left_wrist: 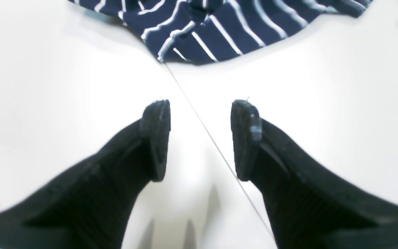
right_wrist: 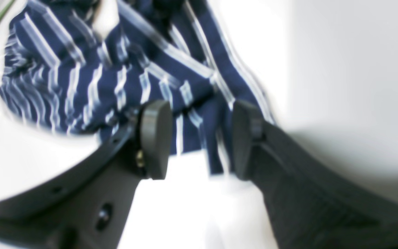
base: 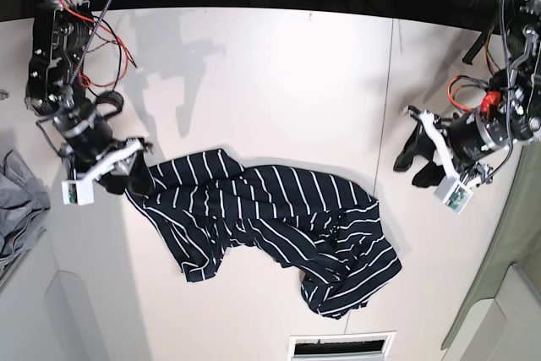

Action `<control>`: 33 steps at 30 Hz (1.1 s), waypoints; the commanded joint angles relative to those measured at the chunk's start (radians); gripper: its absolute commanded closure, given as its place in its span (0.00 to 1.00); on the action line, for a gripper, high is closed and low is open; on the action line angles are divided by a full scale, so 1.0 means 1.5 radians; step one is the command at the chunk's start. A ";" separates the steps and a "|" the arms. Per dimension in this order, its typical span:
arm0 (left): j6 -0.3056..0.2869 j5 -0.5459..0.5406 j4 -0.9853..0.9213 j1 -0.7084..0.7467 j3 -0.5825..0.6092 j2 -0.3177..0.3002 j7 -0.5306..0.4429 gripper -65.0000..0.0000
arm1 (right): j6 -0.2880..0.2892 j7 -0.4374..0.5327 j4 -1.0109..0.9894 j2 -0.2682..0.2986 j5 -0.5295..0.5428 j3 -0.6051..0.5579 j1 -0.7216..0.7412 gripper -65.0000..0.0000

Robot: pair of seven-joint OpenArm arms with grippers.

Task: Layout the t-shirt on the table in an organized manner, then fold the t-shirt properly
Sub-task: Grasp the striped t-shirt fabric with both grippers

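Note:
The dark navy t-shirt (base: 270,217) with thin white stripes lies crumpled on the white table (base: 279,82), spread from the left towards the front right. My right gripper (base: 133,177) is at the shirt's left edge. In the right wrist view it (right_wrist: 200,117) is open, with a bit of striped fabric (right_wrist: 81,79) between the fingers; the image is blurred. My left gripper (base: 414,160) is off to the right, apart from the shirt. In the left wrist view it (left_wrist: 199,114) is open and empty above the table seam (left_wrist: 212,138), with the shirt's edge (left_wrist: 219,27) ahead.
A light grey cloth (base: 17,200) lies at the far left edge. A slot-like opening (base: 341,346) sits at the table's front edge. Red and black cables (base: 93,31) hang along the arm at the back left. The seam (base: 391,90) runs down the table's right part.

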 commanded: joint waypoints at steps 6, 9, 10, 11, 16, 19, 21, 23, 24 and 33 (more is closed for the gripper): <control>-0.002 0.008 -0.156 -0.153 0.058 0.056 -0.024 0.53 | -0.006 0.035 -0.123 -0.035 -0.057 0.003 0.132 0.56; -0.002 0.022 -0.223 -0.192 0.061 0.091 -0.031 0.53 | -0.005 0.048 -0.183 -0.054 -0.075 0.003 0.173 0.57; -0.002 0.027 -0.244 -0.201 0.061 0.100 -0.038 0.53 | -0.005 0.048 -0.201 -0.060 -0.083 0.003 0.183 0.57; -0.002 0.032 -0.263 -0.208 0.061 0.109 -0.045 0.53 | -0.005 0.048 -0.218 -0.062 -0.086 0.003 0.191 0.57; -0.012 0.043 -0.328 -0.226 0.062 0.146 -0.072 0.53 | -0.008 0.049 -0.258 -0.065 -0.086 0.002 0.191 0.58; -0.012 0.058 -0.347 -0.232 0.062 0.161 -0.102 0.53 | -0.007 0.049 -0.258 -0.065 -0.086 0.002 0.184 0.73; -0.012 0.087 -0.356 -0.234 0.064 0.172 -0.115 0.55 | -0.005 0.050 -0.258 -0.065 -0.086 0.002 0.182 0.90; -0.011 0.112 -0.361 -0.234 0.067 0.182 -0.130 0.70 | 0.004 0.052 -0.258 -0.065 -0.086 0.002 0.183 1.00; -0.011 0.124 -0.362 -0.234 0.071 0.186 -0.139 0.81 | 0.017 0.052 -0.258 -0.065 -0.086 0.002 0.183 1.00; -0.011 0.129 -0.339 -0.258 0.098 0.175 -0.142 1.00 | 0.094 0.045 -0.216 -0.065 -0.075 0.002 0.176 1.00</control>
